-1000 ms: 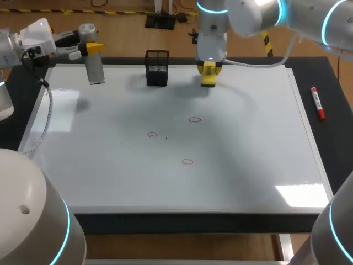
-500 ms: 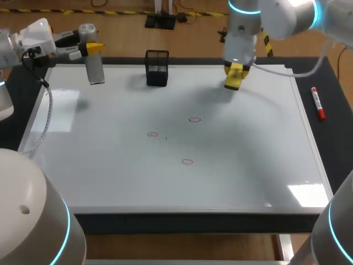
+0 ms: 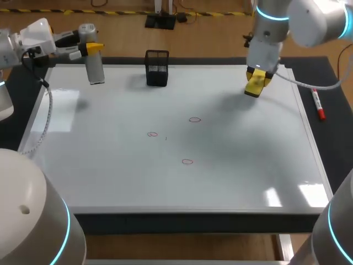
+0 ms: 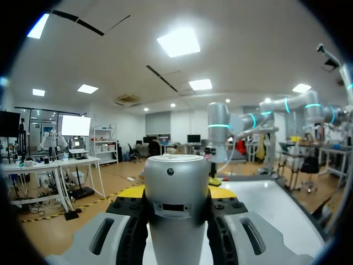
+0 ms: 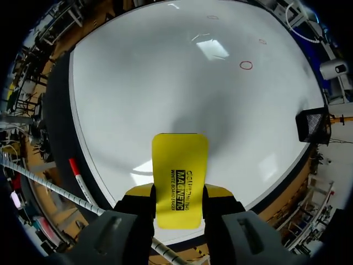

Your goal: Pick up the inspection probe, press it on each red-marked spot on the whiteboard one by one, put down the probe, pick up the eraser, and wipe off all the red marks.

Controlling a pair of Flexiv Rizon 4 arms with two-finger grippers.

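Note:
My left gripper [image 3: 91,49] hangs over the whiteboard's [image 3: 110,165] far left corner, shut on the silver cylindrical probe [image 3: 94,65], which stands upright. In the left wrist view the probe [image 4: 176,204] fills the space between the fingers. My right gripper [image 3: 258,76] is above the board's far right part, shut on the yellow eraser [image 3: 255,85]. The right wrist view shows the eraser [image 5: 180,176] clamped between both fingers. Three small red circles [image 3: 194,119], [image 3: 153,134], [image 3: 187,162] mark the board's middle; the nearest red circle [image 5: 246,65] lies closer to me than the eraser.
A black mesh holder [image 3: 157,68] stands at the board's far edge, between the two grippers. A red marker [image 3: 317,104] lies on the dark table right of the board's frame, also seen as the marker [image 5: 77,175] beside the right gripper.
My right arm has carried the eraser to the right along the far edge, from beside the mesh holder toward the right corner. The left arm and probe have stayed put.

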